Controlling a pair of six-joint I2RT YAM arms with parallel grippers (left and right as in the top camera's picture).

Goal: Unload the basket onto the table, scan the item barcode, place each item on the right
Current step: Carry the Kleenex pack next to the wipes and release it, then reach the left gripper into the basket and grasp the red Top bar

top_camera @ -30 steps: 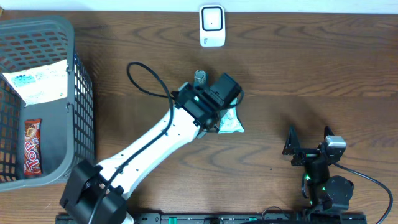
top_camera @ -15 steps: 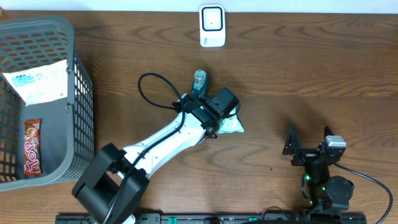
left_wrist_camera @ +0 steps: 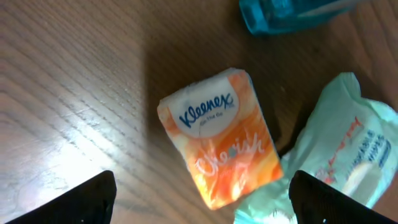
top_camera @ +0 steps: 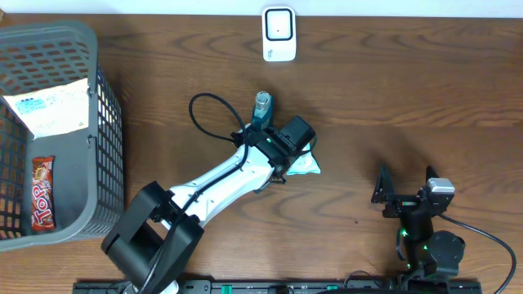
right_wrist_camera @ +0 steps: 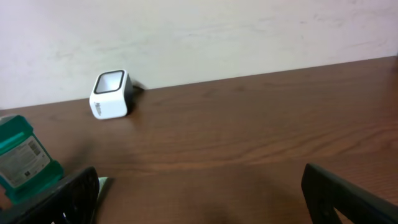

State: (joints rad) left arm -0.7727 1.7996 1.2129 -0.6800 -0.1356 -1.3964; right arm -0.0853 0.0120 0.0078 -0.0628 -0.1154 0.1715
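Grey mesh basket point(top_camera: 102, 122) sits at the left end of the table point(top_camera: 425, 98). Two things are in it: a flat white packet point(top_camera: 51, 104) with blue print leaning toward the back, and a red Top bar point(top_camera: 42, 192) lying lengthwise nearer the front.

The item itself, an orange-and-white Kleenex pack point(left_wrist_camera: 221, 146), is lying flat on the wood mid-table, logo up. A teal bottle point(top_camera: 262, 106) stands just behind it and a pale green packet point(left_wrist_camera: 348, 149) is right beside it. I think the two are touching at the corner, but the wrist view is too tight to be sure. From overhead the pack is hidden under the wrist. The white scanner point(top_camera: 279, 34) is at the far edge, well apart from all this.

The left arm point(top_camera: 221, 180) stretches diagonally from the near edge to the middle. The left gripper point(left_wrist_camera: 208, 199) hangs straight over the pack, its fingers point(left_wrist_camera: 81, 199) spread wide on either side and not touching it, so nothing is held. The right arm point(top_camera: 425, 237) is folded up at the near right corner, with the right gripper point(top_camera: 406, 186) spread wide too, empty, facing the far edge.
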